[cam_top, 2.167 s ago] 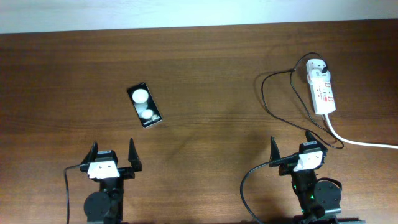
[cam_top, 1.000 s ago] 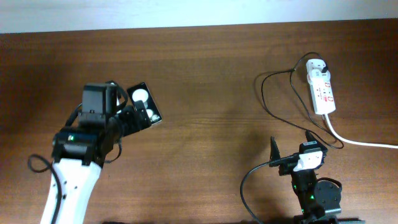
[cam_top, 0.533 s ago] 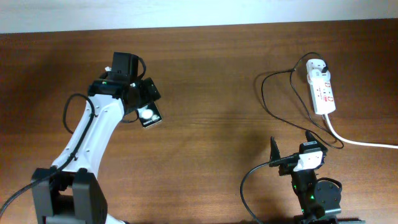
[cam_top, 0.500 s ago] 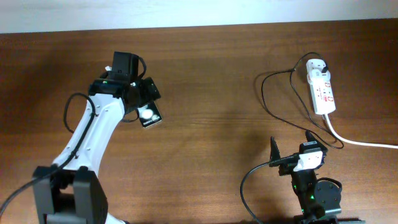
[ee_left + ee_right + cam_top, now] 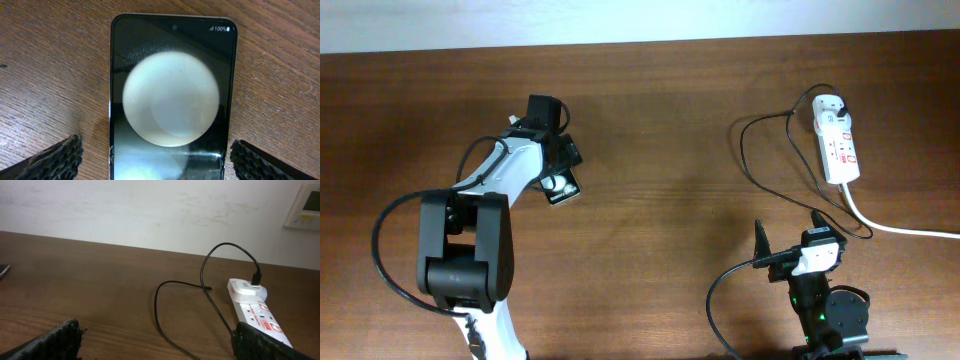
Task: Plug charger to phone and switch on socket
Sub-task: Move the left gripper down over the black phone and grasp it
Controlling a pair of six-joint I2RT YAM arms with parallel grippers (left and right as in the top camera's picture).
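Observation:
The phone (image 5: 563,190) lies flat on the wooden table at the left, a white round spot showing on its glossy face. My left gripper (image 5: 556,166) hovers over its far end, open. In the left wrist view the phone (image 5: 170,100) fills the middle and my gripper (image 5: 160,165) has one finger (image 5: 55,160) on each side of it, apart from its edges. The socket (image 5: 837,140) lies at the far right with the charger's white plug head (image 5: 844,107) in its far end. The charger cable (image 5: 748,160) loops to its left. My right gripper (image 5: 788,236) rests open at the front, empty.
A thick white cord (image 5: 900,228) runs from the socket off the right edge. In the right wrist view the socket (image 5: 255,307) and the cable loop (image 5: 157,305) lie ahead, with a white wall behind and a wall panel (image 5: 305,205) at top right.
My left arm has left its rest pose at the front and reached out over the phone, swinging right in the last half second. The right arm has not moved.

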